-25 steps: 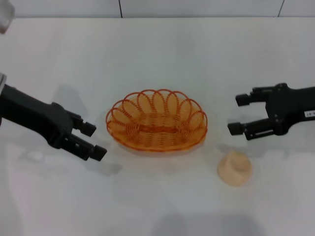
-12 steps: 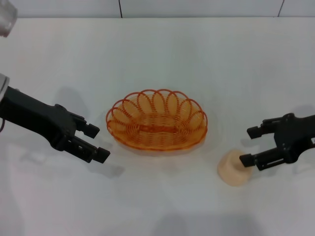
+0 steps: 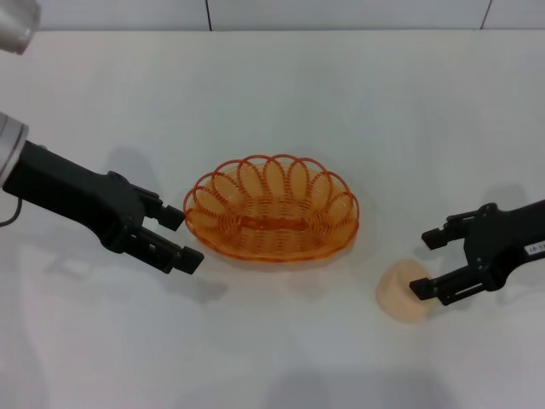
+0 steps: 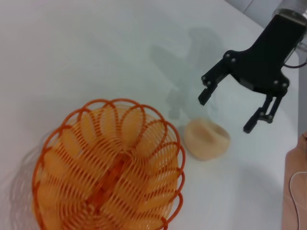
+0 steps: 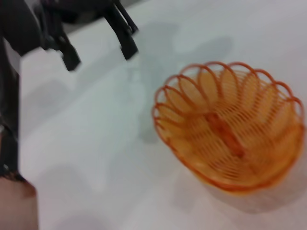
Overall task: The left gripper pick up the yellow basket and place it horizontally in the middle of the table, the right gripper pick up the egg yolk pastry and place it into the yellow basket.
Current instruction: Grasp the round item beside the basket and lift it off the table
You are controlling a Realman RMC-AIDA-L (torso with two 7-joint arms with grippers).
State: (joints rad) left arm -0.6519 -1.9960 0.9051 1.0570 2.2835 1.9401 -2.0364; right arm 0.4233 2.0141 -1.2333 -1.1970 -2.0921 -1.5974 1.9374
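Note:
The yellow basket (image 3: pixel 271 253) lies lengthwise across the middle of the table (image 3: pixel 281 94), empty; the wrist views also show the basket (image 4: pixel 108 101) (image 5: pixel 225 64). My left gripper (image 3: pixel 183 240) is open just off the basket's left end, apart from it. The egg yolk pastry (image 3: pixel 398 294) sits on the table to the basket's front right. My right gripper (image 3: pixel 424 264) is open at the pastry's right side, and its near fingertip overlaps the pastry's edge. From the left wrist view, the right gripper (image 4: pixel 226 113) hangs open just behind the pastry (image 4: pixel 207 139).
The white table stretches bare behind and in front of the basket. A grey wall edge runs along the table's far side (image 3: pixel 255 17). The left gripper (image 5: pixel 100 57) shows in the right wrist view, up and to the left of the basket.
The right gripper dropped from beside the basket's right end down to the pastry. The left gripper slid right, closer to the basket's left end. Basket and pastry stayed put.

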